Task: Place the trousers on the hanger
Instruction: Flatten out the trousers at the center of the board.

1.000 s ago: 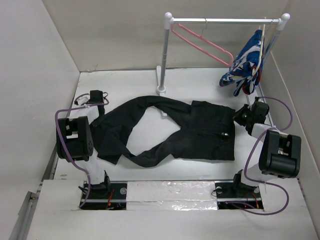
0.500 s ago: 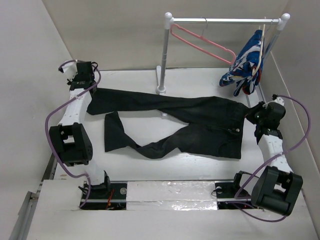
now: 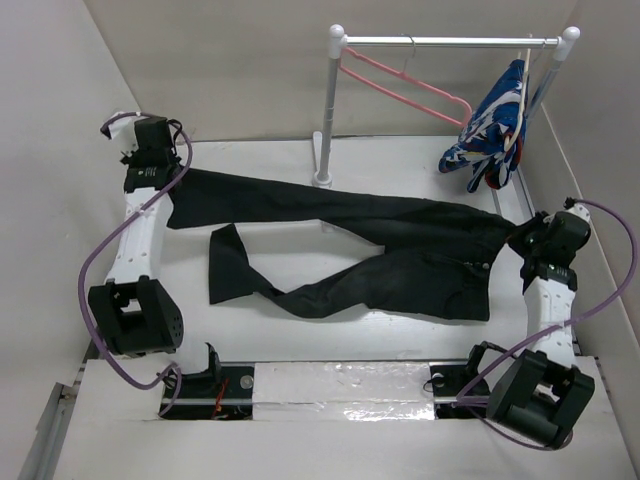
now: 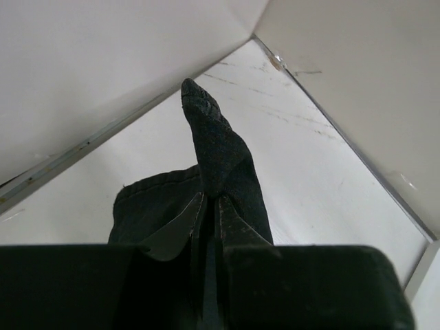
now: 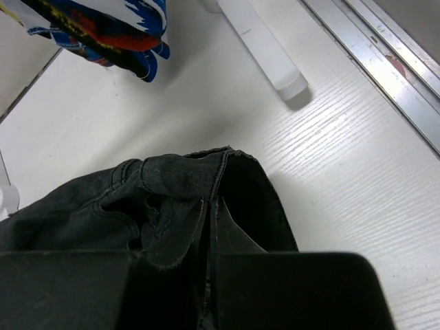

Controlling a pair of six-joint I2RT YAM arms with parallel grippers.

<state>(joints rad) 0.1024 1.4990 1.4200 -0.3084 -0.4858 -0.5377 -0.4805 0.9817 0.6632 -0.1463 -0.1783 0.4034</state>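
Note:
The black trousers (image 3: 400,240) lie stretched across the table, one leg pulled straight toward the far left, the other leg folded at the near left. My left gripper (image 3: 165,178) is shut on the hem of the straight leg (image 4: 220,151) by the left wall. My right gripper (image 3: 520,245) is shut on the waistband (image 5: 206,179) at the right. The pink hanger (image 3: 405,90) hangs by its hook on the rail at the back, apart from both grippers.
A white rack with a metal rail (image 3: 450,42) stands at the back; its left post (image 3: 328,110) rises just behind the trousers. A blue, white and red garment (image 3: 495,125) hangs at its right end, also in the right wrist view (image 5: 103,27). Walls close left and right.
Both arms have spread apart: the left gripper went to the far left, the right one to the right, pulling the trousers from a crumpled loop into a long stretched shape.

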